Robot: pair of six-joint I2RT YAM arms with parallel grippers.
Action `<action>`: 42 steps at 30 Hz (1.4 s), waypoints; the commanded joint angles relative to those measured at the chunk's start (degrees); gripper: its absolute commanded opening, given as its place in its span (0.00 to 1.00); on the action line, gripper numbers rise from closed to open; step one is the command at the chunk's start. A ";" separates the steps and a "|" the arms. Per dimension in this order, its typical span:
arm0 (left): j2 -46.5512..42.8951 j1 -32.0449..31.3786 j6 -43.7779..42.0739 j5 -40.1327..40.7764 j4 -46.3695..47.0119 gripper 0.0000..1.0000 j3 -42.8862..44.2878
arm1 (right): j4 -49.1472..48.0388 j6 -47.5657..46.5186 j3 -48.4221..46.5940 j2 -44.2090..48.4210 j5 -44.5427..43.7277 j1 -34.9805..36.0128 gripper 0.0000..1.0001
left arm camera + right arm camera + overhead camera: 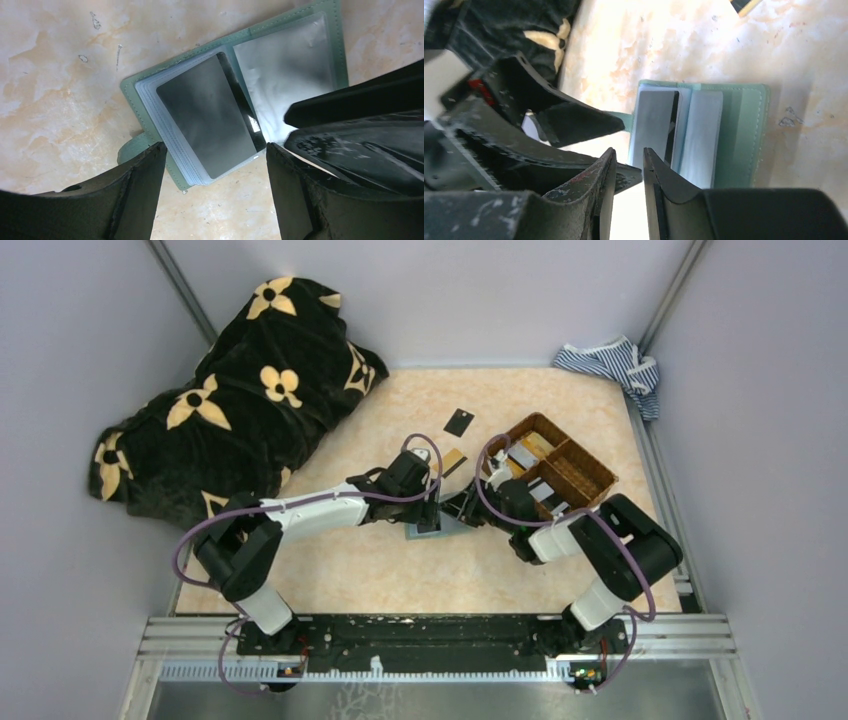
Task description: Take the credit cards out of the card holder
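The sage-green card holder lies open on the table, under both grippers in the top view. A dark grey credit card sits in its top clear sleeve on the left half; it also shows in the right wrist view. My left gripper is open and empty, its fingers straddling the holder's near corner just above the table. My right gripper is at the holder's edge beside the card, its jaws a narrow gap apart with nothing between them. The holder's green cover shows in the right wrist view.
A brown woven divided basket holding cards stands right of the grippers. A loose black card and a gold card lie behind the holder. A black flowered blanket fills the back left; a striped cloth is back right.
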State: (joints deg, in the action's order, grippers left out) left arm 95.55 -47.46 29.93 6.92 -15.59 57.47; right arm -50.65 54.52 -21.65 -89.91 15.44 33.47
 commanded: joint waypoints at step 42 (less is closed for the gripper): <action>2.13 2.11 0.18 5.28 -0.75 0.76 -5.86 | -20.19 2.48 3.45 -16.40 10.25 -0.07 0.17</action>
State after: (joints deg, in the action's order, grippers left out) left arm 94.94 -45.58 30.41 11.05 -14.00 52.60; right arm -66.32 56.45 -18.37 -105.49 24.36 33.19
